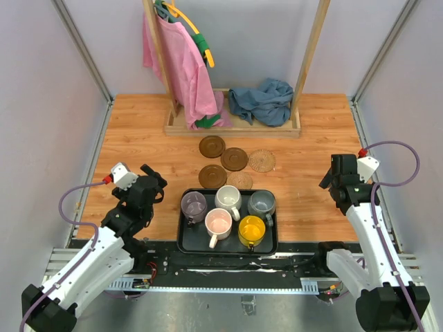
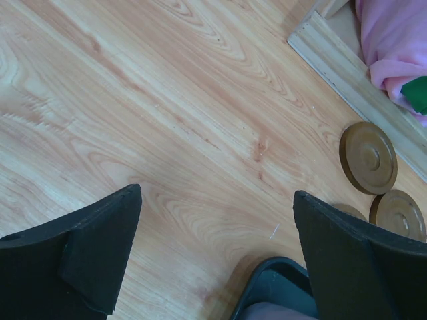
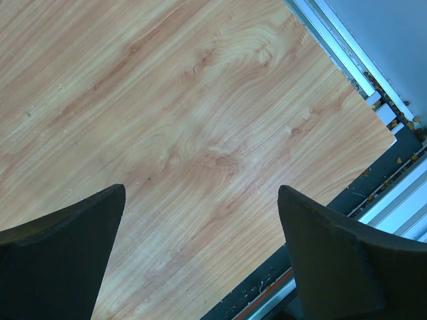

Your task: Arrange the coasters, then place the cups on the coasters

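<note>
Five coasters lie mid-table: three dark brown (image 1: 212, 146) (image 1: 234, 158) (image 1: 212, 176) and two tan woven (image 1: 262, 161) (image 1: 240, 181). Just in front of them, the black tray (image 1: 273, 240) holds the cups: purple-grey (image 1: 193, 205), white (image 1: 228, 199), grey-blue (image 1: 261, 203), pink (image 1: 218, 223) and yellow (image 1: 251, 229). My left gripper (image 1: 154, 181) (image 2: 217, 193) hangs open and empty left of the tray. Its view shows the tray's corner (image 2: 267, 281) and three brown coasters (image 2: 367, 157) (image 2: 397, 215). My right gripper (image 1: 331, 182) (image 3: 200, 192) is open and empty over bare wood right of the tray.
A wooden rack base (image 1: 232, 128) stands at the back with a pink garment (image 1: 181, 69) hanging and a blue cloth (image 1: 263, 101) on it. Metal rails (image 3: 393, 200) run along the table edge near my right gripper. Walls close in both sides.
</note>
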`<move>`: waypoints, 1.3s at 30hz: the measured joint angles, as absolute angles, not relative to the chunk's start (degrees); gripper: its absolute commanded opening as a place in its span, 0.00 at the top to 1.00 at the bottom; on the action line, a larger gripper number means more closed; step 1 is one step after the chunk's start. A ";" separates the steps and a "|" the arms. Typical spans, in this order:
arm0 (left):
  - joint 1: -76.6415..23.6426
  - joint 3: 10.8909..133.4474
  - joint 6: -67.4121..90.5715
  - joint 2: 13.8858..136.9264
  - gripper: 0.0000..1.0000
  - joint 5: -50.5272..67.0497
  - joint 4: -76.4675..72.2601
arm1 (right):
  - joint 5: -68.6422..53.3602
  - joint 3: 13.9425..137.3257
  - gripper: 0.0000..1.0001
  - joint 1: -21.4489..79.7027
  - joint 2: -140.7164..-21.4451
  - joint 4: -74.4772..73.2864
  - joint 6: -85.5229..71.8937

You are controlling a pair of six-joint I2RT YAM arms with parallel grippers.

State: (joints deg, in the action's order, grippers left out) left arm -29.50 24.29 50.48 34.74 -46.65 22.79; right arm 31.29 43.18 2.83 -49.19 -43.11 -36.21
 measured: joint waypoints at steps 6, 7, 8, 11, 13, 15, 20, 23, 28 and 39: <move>-29.50 23.97 50.52 34.70 0.00 -46.65 22.79 | 31.33 43.18 0.02 2.83 -49.19 -43.11 -36.21; -29.50 23.81 50.52 34.65 0.00 -46.65 22.81 | 31.33 43.18 0.02 2.83 -49.19 -43.11 -36.21; -29.50 23.70 50.57 34.65 0.00 -46.65 22.81 | 31.33 43.20 0.02 2.83 -49.19 -43.11 -36.21; -29.50 23.66 50.65 34.65 0.00 -46.65 22.79 | 31.31 43.18 0.02 2.83 -49.19 -43.11 -36.21; -29.50 23.66 50.68 34.65 0.00 -46.65 22.79 | 31.31 43.18 0.02 2.83 -49.19 -43.11 -36.21; -29.50 23.64 50.70 34.63 0.00 -46.65 22.81 | 31.29 43.18 0.02 2.83 -49.19 -43.11 -36.21; -29.50 23.64 50.70 34.59 0.00 -46.65 22.79 | 31.18 43.20 0.02 2.83 -49.21 -43.09 -36.21; -29.50 23.51 50.41 34.59 0.00 -46.65 22.44 | 31.03 43.18 0.02 2.83 -49.32 -43.05 -36.16; -29.50 22.63 48.05 34.96 0.01 -45.78 19.25 | 29.50 43.18 0.02 2.83 -49.41 -41.52 -35.75; -29.50 22.50 40.86 42.09 0.09 -41.93 5.87 | 19.49 44.38 0.01 2.85 -56.03 -35.81 -32.82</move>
